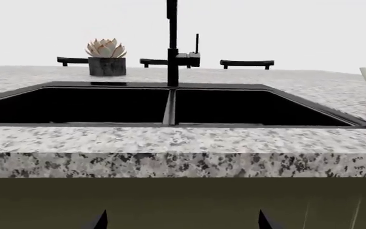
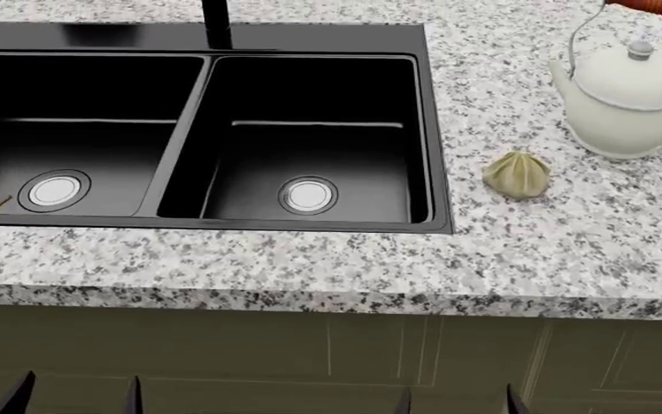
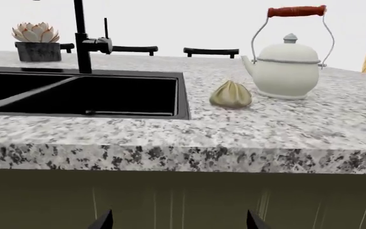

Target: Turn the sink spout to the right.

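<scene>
Spout (image 1: 172, 43) stands upright at the back rim of the sink (image 2: 308, 43), right behind the centre divider, long axis vertical. Both hands sit low in front of the worktop (image 2: 308, 276) edge, well short of the sink; you must reach up and over both basins. Left hand (image 1: 179, 222) lines up almost dead-on with the spout; from the right hand (image 3: 179, 220) it lies off to the left. So left is nearer. Both hands are spread open, holding nothing. Wrist views show the spout's height and lever (image 1: 196, 44); head view only its base.
</scene>
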Robot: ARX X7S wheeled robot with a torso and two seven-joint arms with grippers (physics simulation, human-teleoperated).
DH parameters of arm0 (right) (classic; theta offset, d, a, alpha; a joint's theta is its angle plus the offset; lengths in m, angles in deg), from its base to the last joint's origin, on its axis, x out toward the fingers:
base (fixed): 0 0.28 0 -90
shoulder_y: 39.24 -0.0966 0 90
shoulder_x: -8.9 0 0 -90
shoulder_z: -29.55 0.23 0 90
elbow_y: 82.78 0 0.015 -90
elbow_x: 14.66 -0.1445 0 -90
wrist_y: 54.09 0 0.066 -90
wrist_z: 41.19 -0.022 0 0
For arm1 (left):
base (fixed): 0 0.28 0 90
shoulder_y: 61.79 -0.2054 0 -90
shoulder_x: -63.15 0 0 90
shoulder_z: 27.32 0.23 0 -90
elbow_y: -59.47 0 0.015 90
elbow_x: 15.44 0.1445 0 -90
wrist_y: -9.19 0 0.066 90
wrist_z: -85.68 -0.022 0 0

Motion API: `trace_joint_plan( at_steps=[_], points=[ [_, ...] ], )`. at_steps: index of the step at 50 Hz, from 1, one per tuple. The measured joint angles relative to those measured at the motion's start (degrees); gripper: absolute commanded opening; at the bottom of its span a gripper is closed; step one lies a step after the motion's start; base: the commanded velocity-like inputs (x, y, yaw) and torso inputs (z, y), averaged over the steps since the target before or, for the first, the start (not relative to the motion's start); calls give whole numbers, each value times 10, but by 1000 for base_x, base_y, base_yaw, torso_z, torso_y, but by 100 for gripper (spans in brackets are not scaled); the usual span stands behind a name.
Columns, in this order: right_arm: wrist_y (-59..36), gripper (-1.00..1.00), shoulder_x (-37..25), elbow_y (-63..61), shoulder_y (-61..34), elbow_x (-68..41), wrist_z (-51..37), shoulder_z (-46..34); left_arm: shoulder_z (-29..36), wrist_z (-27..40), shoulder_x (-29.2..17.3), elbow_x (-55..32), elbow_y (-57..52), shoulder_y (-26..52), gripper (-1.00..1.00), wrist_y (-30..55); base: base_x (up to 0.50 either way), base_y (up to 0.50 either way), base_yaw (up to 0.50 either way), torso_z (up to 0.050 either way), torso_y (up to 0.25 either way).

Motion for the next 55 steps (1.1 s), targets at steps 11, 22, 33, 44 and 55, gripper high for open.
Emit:
trace_joint_plan(
  at_steps=[11,22,33,44,55],
  points=[
    [-87,100,-22,-93,-25,-15,-13,10,1,31,-6,6,-68,35,100,60,0,0,0,0,0],
    [-166,100,-47,-170,-65,-18,-25,18,-14,55,-24,1,-157,76,100,135,0,0,0,0,0],
    [-229,100,-62,-217,-115,-33,-33,37,-24,71,-42,-7,-235,121,100,220,0,0,0,0,0],
    [-275,100,-80,-228,-167,-29,-42,44,-37,82,-58,-9,-263,153,100,259,0,0,0,0,0],
    [-312,100,-101,-236,-197,-25,-48,57,-56,89,-71,-17,-276,166,100,282,0,0,0,0,0]
  ],
)
